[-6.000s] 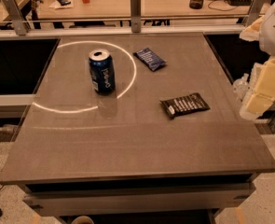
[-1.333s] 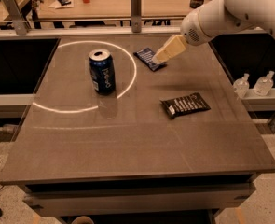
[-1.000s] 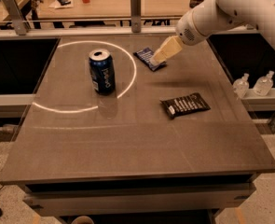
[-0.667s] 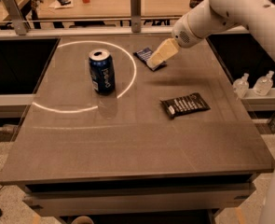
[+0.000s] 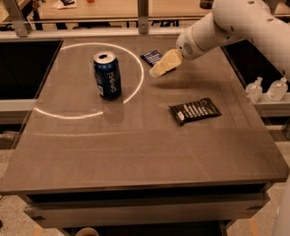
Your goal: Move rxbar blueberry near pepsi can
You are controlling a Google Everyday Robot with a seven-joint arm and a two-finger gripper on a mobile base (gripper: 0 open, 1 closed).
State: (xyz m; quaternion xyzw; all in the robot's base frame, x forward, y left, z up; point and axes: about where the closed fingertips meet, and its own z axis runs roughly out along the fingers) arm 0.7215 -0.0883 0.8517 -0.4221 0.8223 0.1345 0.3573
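Note:
The pepsi can (image 5: 108,75) stands upright on the left half of the grey table, inside a bright ring of light. The rxbar blueberry (image 5: 152,57), a small dark-blue wrapper, lies flat at the far middle of the table, right of the can. My gripper (image 5: 161,66) reaches in from the right on the white arm and hangs just on the near side of the bar, covering part of it. I cannot tell whether it touches the bar.
A longer black wrapper with white print (image 5: 195,110) lies on the right half of the table (image 5: 134,151). Two small clear bottles (image 5: 266,88) stand on a ledge off the right edge. A rail with posts (image 5: 143,5) runs behind the table.
The arm came in from the right and the gripper has crept left and down, from beside the blue bar to its near side. The can and both wrappers have not moved.

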